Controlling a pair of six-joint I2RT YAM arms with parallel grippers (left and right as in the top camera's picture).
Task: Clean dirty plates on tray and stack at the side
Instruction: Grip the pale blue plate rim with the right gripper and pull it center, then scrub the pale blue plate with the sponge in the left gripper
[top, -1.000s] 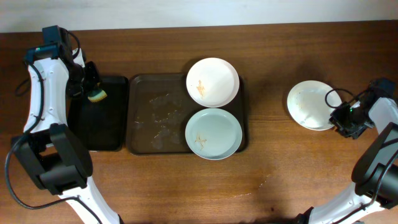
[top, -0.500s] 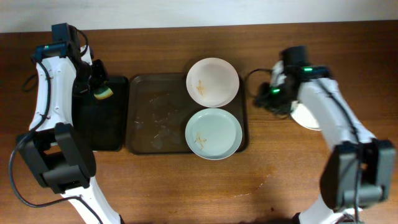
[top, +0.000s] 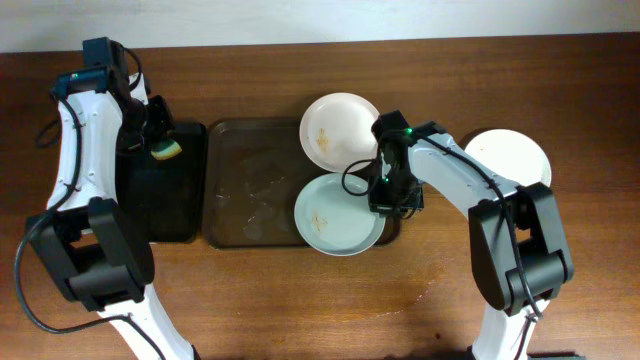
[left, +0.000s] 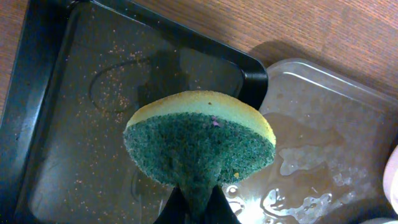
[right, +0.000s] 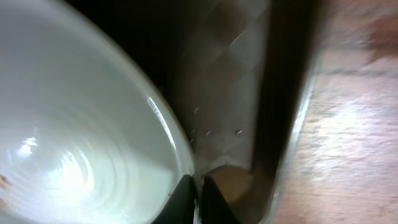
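The grey-brown tray (top: 250, 190) holds a white plate (top: 335, 128) with brown smears at its far right and a faintly bluish plate (top: 330, 215) with a smear at its near right. A third white plate (top: 510, 155) lies on the table to the right. My right gripper (top: 385, 198) is shut on the bluish plate's right rim (right: 177, 149), inside the tray's right edge (right: 280, 124). My left gripper (top: 158, 140) is shut on a yellow-green sponge (left: 199, 140) and holds it over the black tray (left: 93, 99).
The smaller black tray (top: 160, 200) sits left of the grey-brown tray, touching it. Water pools on the grey-brown tray's left half (left: 298, 168). Bare wooden table lies in front and to the right.
My right arm swung left from the side plate to the tray and closed on the bluish plate's rim; that plate shifted slightly left. The left arm moved a little and then stayed.
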